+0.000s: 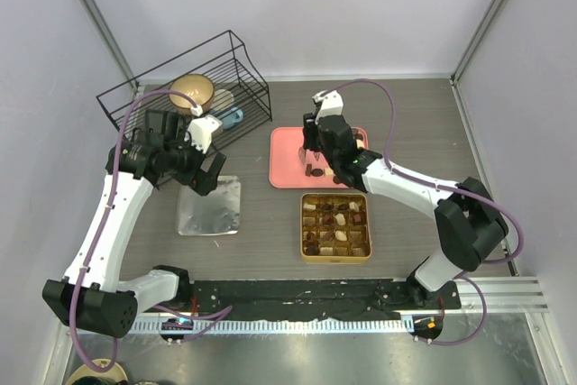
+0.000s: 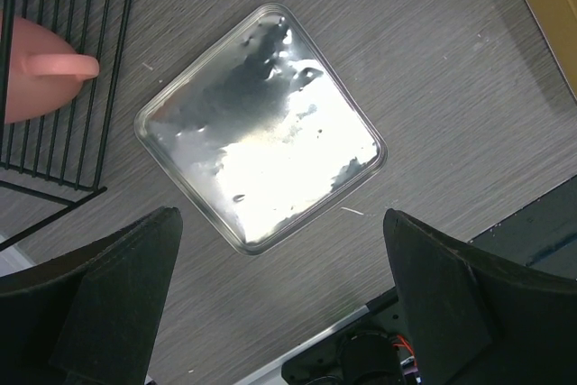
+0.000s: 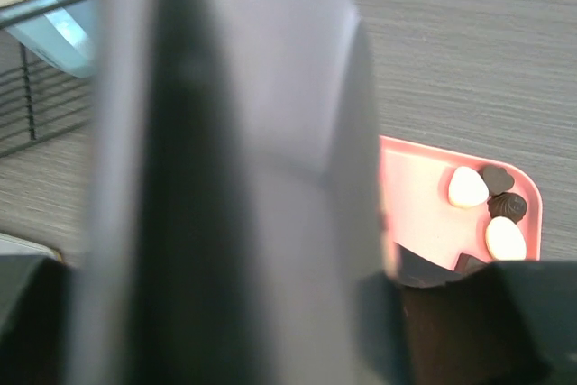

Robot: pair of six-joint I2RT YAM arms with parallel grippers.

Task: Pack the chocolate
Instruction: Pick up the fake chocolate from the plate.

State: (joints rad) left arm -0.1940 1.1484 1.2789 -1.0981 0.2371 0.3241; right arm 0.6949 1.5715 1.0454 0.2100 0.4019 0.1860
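Gold tin (image 1: 335, 259): Nearest to you on the bench. Its grid holds chocolate (image 1: 341, 219) in most cells, and a few cells look empty.
Silver lid (image 1: 209, 206): Lies flat at 9 o'clock of the tin, well apart from it.
Left end effector (image 2: 279, 218): Fingers spread wide and holding nothing. It hovers above the lid without touching it.
Pink tray (image 1: 287, 152): Lies at 12 o'clock of the tin, just beyond it.
Loose pieces (image 3: 468, 187): Two cream pieces and some dark ones sit together near one corner of the tray. A further dark piece (image 1: 315, 171) lies at the tray's 6 o'clock edge.
Right end effector (image 1: 312, 165): High over the tray, above its 12 o'clock part. A blurred surface blocks the wrist view, so you cannot tell whether the part-open fingers are pinching a piece.
Wire rack (image 1: 236, 68): Farthest from you, at 11 o'clock of the lid, with a bowl (image 1: 191, 90) inside. It plays no part in this task.
Step in hand: Judged to be the pick at the tray.
Next move: Confirm the grip, then carry the piece toward 6 o'clock and set it squarely over an empty cell. The cells are tight, so align before release.
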